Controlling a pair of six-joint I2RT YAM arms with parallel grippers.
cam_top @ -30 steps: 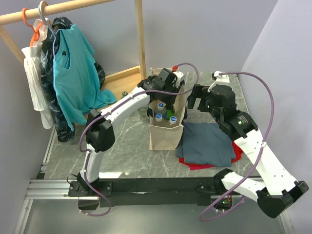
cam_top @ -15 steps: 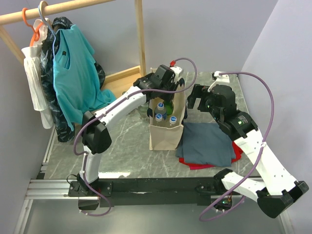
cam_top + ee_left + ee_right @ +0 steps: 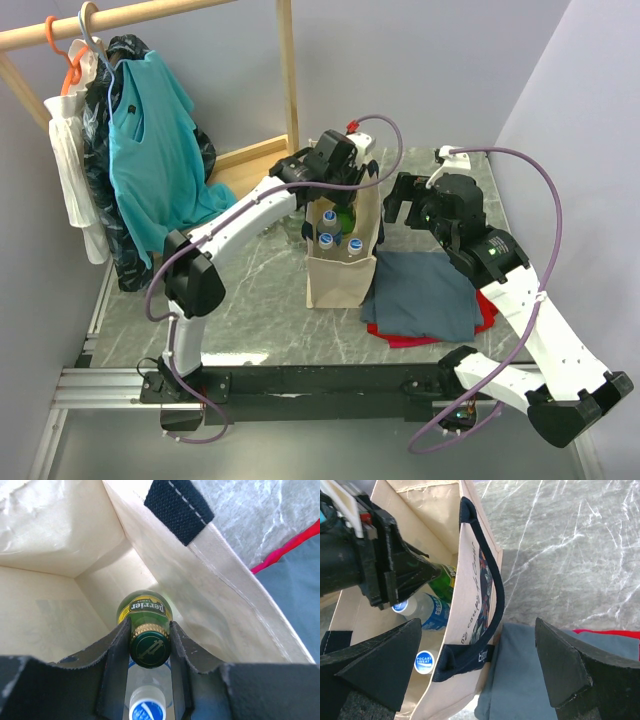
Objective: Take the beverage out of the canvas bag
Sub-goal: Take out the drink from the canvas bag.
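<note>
My left hand [image 3: 150,649] is clamping the neck of the green glass bottle [image 3: 145,609] just under its cap, one finger on each side. The bottle is rising in my grip, still inside the canvas bag [image 3: 340,285], toward the bag's far wall. I am judging it as rigid, smooth, breakable and fairly heavy if full. The neck below the cap ridge is looking like the right hold, with the pull going straight up. The bag is soft cloth, so it is likely riding up or tipping if the bottle drags on a wall. Blue-capped bottles [image 3: 424,662] are crowding the bag's near part, close against the green one. My right hand [image 3: 477,625] is hovering wide open and empty just outside the bag's right wall, by a navy handle [image 3: 495,595]. The marbled bench [image 3: 250,290] is looking flat and hard. A folded grey-blue cloth [image 3: 425,295] is lying against the bag's right side, and a wooden clothes rail [image 3: 290,80] is standing behind the bag.
</note>
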